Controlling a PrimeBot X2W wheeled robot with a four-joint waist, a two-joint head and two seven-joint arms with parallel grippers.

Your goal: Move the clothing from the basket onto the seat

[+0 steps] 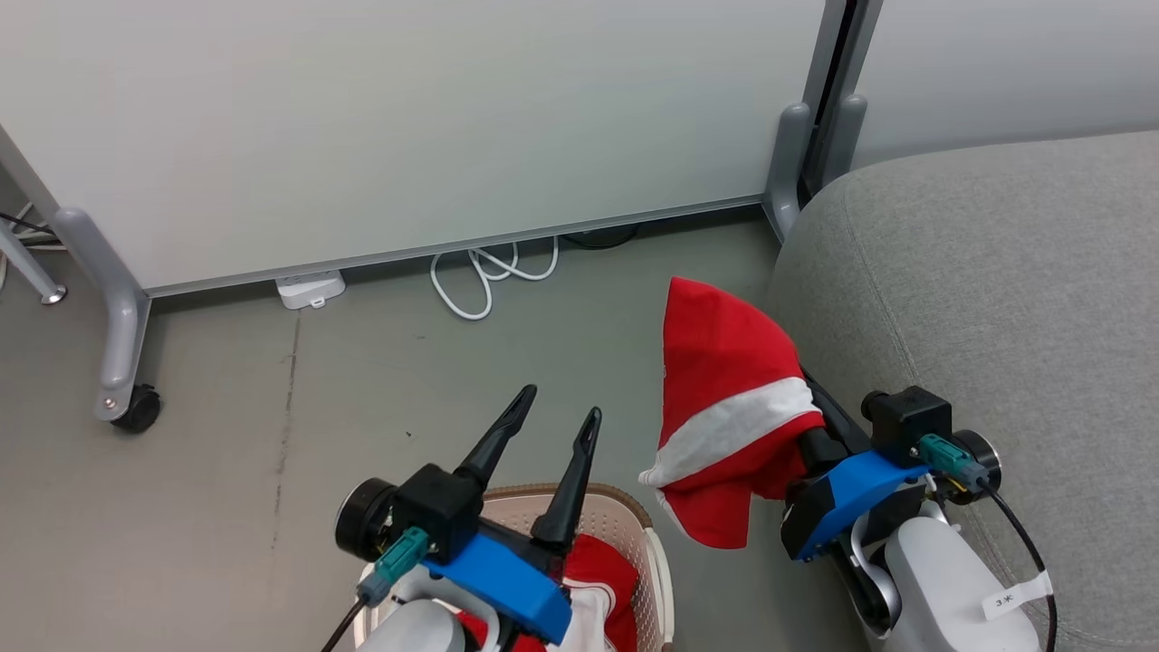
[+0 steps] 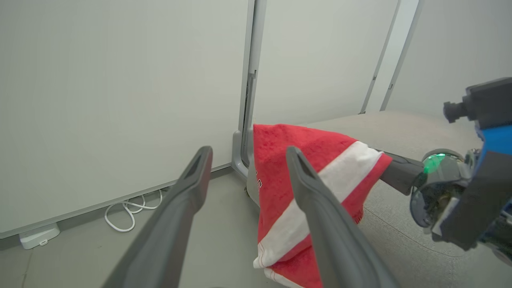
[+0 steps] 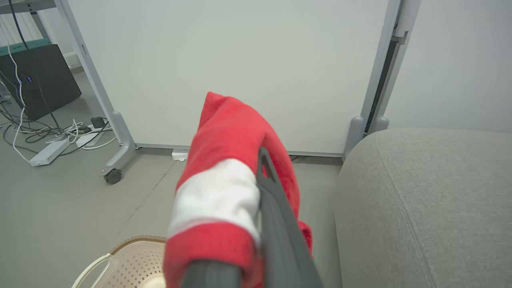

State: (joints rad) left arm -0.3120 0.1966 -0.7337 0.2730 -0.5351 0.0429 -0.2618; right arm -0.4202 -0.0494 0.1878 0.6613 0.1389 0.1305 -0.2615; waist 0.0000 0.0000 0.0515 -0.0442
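Red white-banded sports garment (image 1: 724,380), lifted clear for transfer.
Right gripper (image 3: 260,168), pinched shut in its folds, holds it beside grey fabric sofa seat's (image 1: 996,299) left edge; left gripper (image 1: 559,405), spread empty, hovers over cream perforated basket's (image 1: 625,503) remaining red clothing (image 1: 598,566).

Head: down on floor (image 1: 226,453) | left wrist: across to seat (image 2: 408,128) | right wrist: close behind clothing (image 3: 224,136) | all share clothing, seat.
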